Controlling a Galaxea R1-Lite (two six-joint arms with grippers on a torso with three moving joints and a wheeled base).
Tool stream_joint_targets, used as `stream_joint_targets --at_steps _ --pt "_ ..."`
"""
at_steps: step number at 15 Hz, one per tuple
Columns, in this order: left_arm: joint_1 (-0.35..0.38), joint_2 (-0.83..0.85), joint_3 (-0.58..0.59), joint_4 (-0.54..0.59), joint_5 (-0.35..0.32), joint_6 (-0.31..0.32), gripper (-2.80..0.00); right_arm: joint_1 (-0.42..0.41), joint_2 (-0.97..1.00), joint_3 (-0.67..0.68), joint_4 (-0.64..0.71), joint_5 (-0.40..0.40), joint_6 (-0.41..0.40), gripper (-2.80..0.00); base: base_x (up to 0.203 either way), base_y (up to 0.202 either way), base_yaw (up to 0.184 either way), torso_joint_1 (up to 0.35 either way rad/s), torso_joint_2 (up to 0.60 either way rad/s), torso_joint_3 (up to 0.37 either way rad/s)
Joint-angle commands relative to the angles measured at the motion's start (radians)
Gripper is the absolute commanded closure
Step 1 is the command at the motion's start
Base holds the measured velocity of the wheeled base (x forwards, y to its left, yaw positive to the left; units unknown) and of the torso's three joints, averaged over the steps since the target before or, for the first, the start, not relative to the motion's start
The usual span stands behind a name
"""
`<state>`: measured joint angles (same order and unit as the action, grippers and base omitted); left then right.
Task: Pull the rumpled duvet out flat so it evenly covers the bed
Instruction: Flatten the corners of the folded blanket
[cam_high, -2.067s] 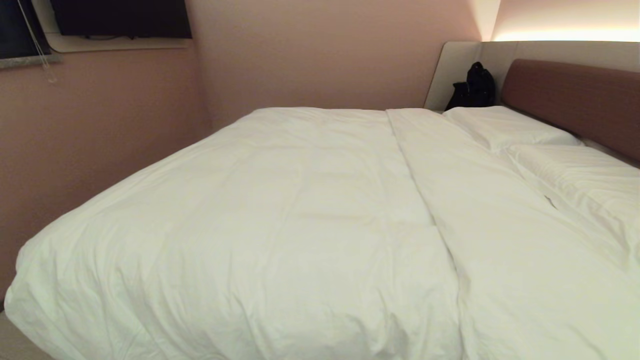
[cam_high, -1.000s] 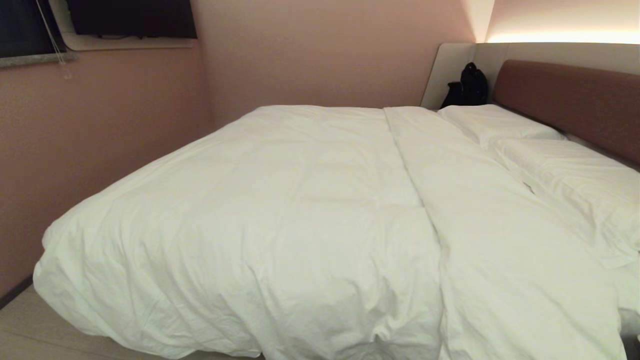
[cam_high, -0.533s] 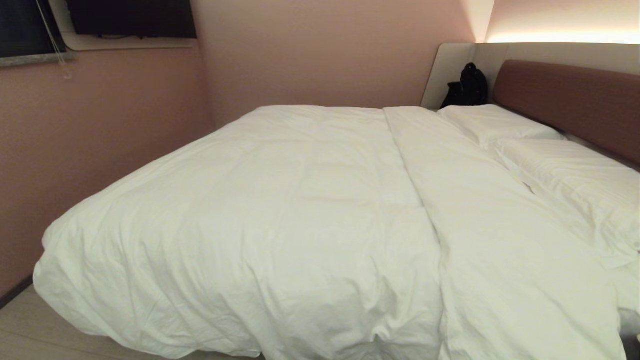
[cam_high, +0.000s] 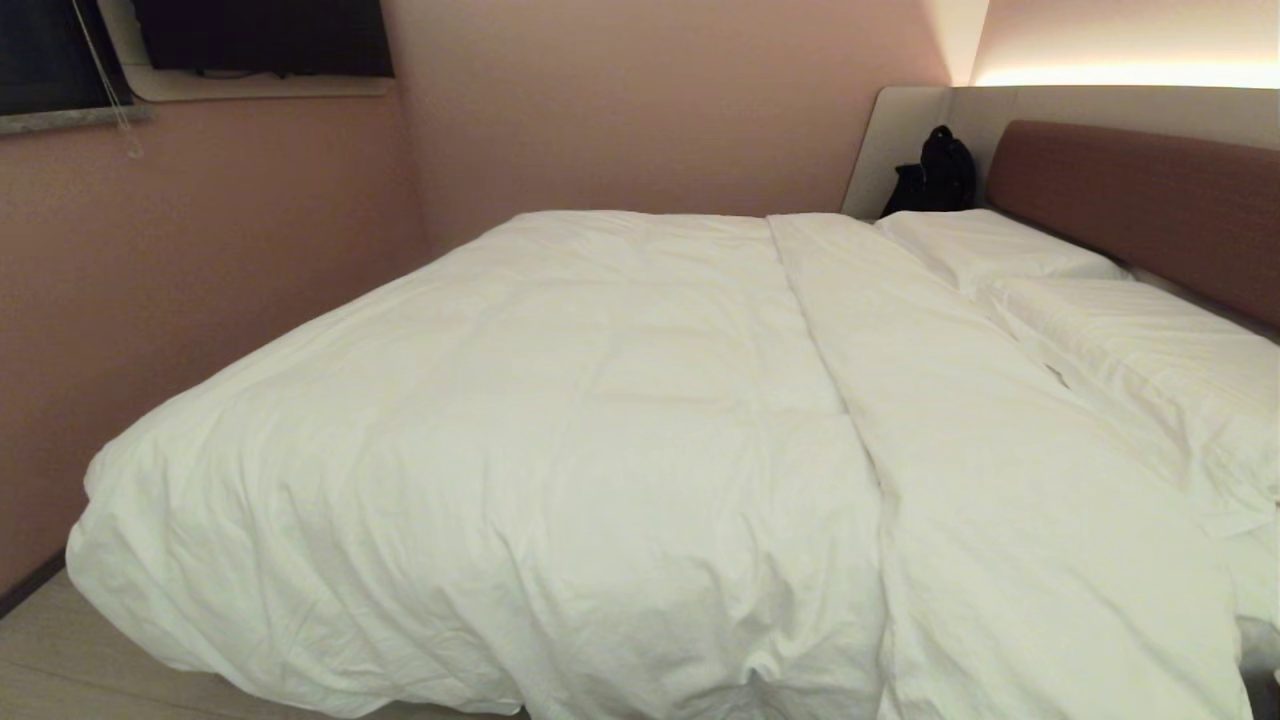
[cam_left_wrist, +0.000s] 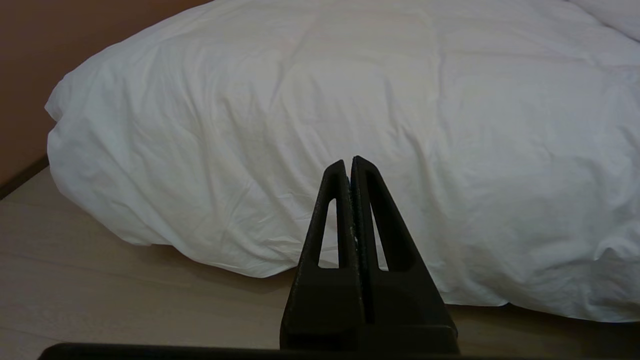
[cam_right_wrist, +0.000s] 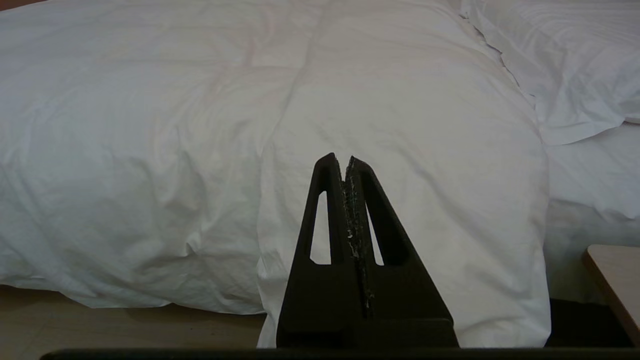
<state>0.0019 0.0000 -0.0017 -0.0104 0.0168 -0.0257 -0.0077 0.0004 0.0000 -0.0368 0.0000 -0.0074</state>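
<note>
Left hand (cam_left_wrist: 348, 162) and right hand (cam_right_wrist: 341, 159) both closed, empty.

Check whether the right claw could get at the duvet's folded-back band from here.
Probably yes: the right claw, shut and empty, faces the band of the duvet with nothing between; it must open first.

Bare pale floor (cam_left_wrist: 100, 280) runs along the lower edge of both wrist views, open for a gripper to pass below the hanging duvet (cam_high: 560, 440). In the head view the pink wall (cam_high: 200, 260) closes off the left side, leaving only a strip of floor at lower left. At upper right, two pillows (cam_high: 1130, 350), the headboard (cam_high: 1150, 200) and a black bag (cam_high: 935, 175) block the way. A wooden corner (cam_right_wrist: 617, 280) juts in at lower right of the right wrist view.
</note>
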Motion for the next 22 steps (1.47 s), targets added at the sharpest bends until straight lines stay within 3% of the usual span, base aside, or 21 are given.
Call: stream_joint_targets --at_steps 1,11,22 --pt "0.0 0.0 0.0 0.0 0.0 0.0 0.0 0.0 0.0 0.0 0.0 0.0 -0.002 0.0 0.0 0.0 0.0 -0.027 0.06 0.032" --pt "0.0 0.0 0.0 0.0 0.0 0.0 0.0 0.0 0.0 0.0 0.0 0.0 -0.002 0.0 0.0 0.0 0.0 -0.121 0.39 0.256" --pt "0.0 0.0 0.0 0.0 0.0 0.0 0.0 0.0 0.0 0.0 0.0 -0.003 -0.009 0.0 0.0 0.0 0.0 -0.006 0.04 0.024"
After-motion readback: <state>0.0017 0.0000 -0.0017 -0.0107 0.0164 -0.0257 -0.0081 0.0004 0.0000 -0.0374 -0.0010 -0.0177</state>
